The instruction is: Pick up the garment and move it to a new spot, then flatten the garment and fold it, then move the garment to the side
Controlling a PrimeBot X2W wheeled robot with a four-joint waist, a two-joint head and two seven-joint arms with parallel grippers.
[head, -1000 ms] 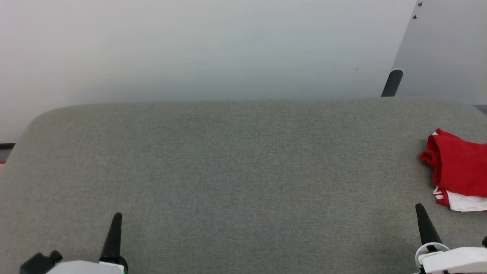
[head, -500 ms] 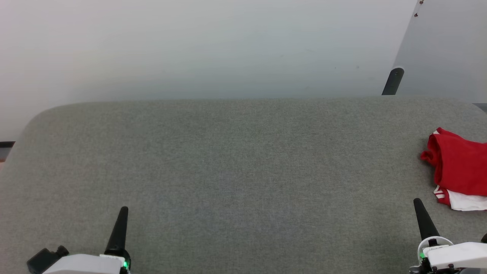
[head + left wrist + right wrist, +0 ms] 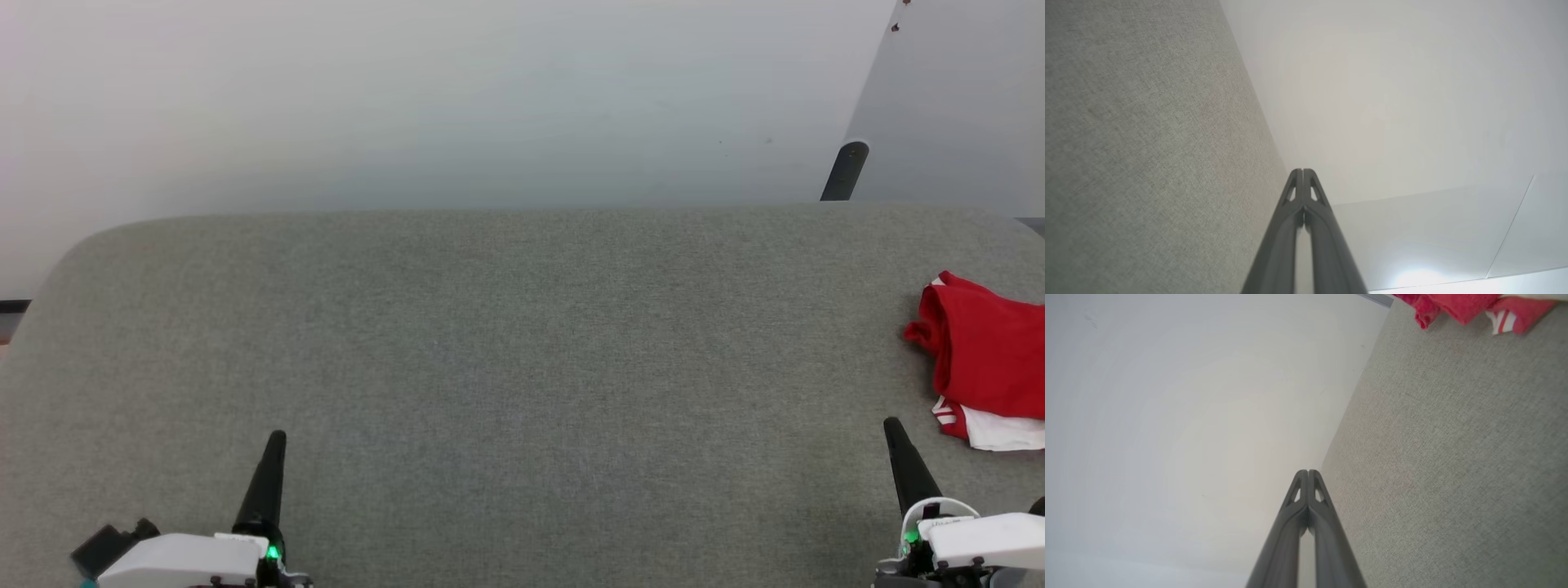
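The table (image 3: 522, 367) is covered in a grey, finely woven, felt-like cloth, flat and uncreased, with rounded far corners. Behind it stands a smooth, pale wall (image 3: 408, 98), with a short black post (image 3: 844, 170) at the table's far right edge. The garment (image 3: 988, 363) lies at the table's right edge, cut off by the head view's border: a soft, rumpled bundle of red cloth folded over itself, with a white layer and a bit of red-and-white striped trim at its near side. In the right wrist view the garment (image 3: 1457, 306) sits at the top edge, on the grey weave.

Compared with a second ago, the whole head view has shifted slightly, so the camera has moved. Beyond that, both grippers reach further up the picture, the left one also a little more toward the middle, and a green light (image 3: 271, 555) now glows on each white wrist housing.

The left gripper (image 3: 276, 441) is closed and empty, its long, dark, tapering fingers pressed tip to tip (image 3: 1303, 173) over bare table. The right gripper (image 3: 891, 429) is likewise closed on nothing (image 3: 1307, 473), near the garment but apart from it.
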